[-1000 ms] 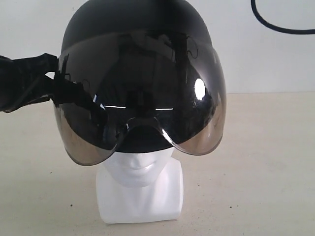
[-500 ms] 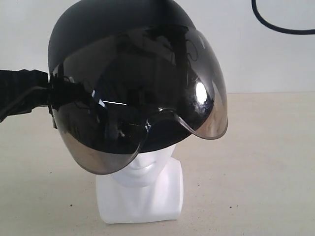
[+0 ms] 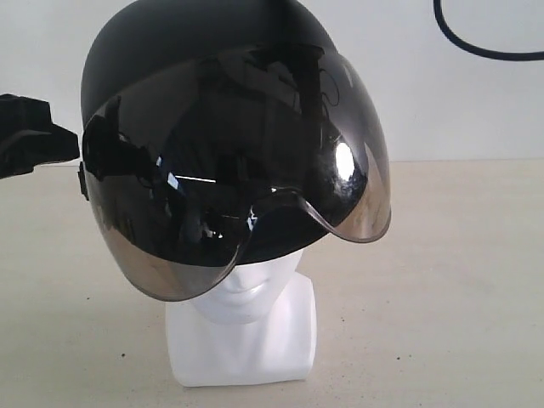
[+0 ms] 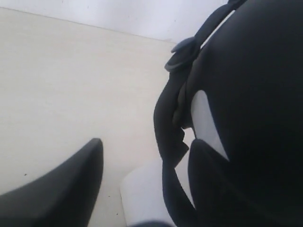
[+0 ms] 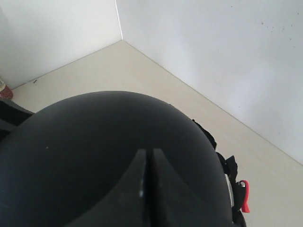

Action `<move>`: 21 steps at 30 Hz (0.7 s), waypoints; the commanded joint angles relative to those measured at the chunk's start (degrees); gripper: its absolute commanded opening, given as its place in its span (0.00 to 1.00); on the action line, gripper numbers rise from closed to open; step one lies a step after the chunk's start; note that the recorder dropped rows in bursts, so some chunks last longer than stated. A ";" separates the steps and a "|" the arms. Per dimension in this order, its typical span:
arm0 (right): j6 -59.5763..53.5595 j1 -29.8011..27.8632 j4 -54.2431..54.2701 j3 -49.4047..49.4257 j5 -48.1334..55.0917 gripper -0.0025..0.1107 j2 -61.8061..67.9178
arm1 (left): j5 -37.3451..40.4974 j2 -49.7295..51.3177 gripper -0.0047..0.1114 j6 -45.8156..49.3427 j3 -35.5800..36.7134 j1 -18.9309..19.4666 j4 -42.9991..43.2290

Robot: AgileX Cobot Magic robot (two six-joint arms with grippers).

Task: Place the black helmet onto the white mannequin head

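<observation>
**Helmet on the head, sitting crooked**

The helmet [image 3: 229, 144] sits over the head [image 3: 242, 327], which stands upright on the table [image 3: 442, 297]. It sits tilted: the visor [image 3: 212, 212] dips lower on the left of the exterior view and rides higher on the right. It covers the face down past the nose, so only the mouth, chin and blocky neck show beneath.

The left gripper [image 3: 51, 149] hangs just beside the helmet's left flank, level with the visor's hinge. I can't tell whether it touches the shell. In its wrist view one finger [image 4: 71, 184] stands clear, with bare table between it and the dangling strap [image 4: 170, 137]. The jaws are parted and clasp nothing.

The right gripper [image 5: 147, 153] lies over the helmet's crown. Its fingers are pressed together with only a thin seam between them, and they hold nothing. A red clip [image 5: 244, 198] shows at the helmet's rim.
</observation>
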 commanded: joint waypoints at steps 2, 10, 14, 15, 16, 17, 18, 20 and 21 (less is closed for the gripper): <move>0.61 -0.06 -2.00 0.23 0.07 0.02 -0.15 | 0.13 -4.52 0.43 1.08 0.22 -0.42 3.86; 1.14 -0.06 -3.03 0.23 -0.72 0.02 -0.72 | -6.18 -11.35 0.17 2.77 0.22 -0.42 4.08; 1.16 -0.06 -3.01 0.23 -1.21 0.02 -1.11 | -8.09 -11.90 0.08 4.28 -3.04 -0.42 4.08; 1.16 -0.06 -3.01 0.23 -1.32 0.02 -1.23 | -8.09 -11.65 0.08 4.84 -4.12 -0.42 3.96; 1.16 -0.06 -3.01 0.23 -1.44 0.02 -1.50 | -8.09 -11.12 0.08 4.84 -5.75 -0.42 3.82; 1.16 -0.06 -3.01 0.23 -1.55 0.02 -1.75 | -8.09 -10.67 0.08 5.67 -6.91 -0.42 3.82; 1.16 -0.06 -3.01 0.23 -1.55 0.02 -1.89 | -8.09 -10.03 0.08 6.62 -8.09 -0.42 3.61; 1.16 -0.06 -3.12 0.23 -2.18 0.02 -2.53 | -8.09 -8.12 0.08 8.58 -10.95 -0.42 3.61; 1.16 -0.06 -3.10 0.23 -2.57 0.02 -2.69 | -7.70 -6.98 0.08 9.15 -12.34 -0.42 2.96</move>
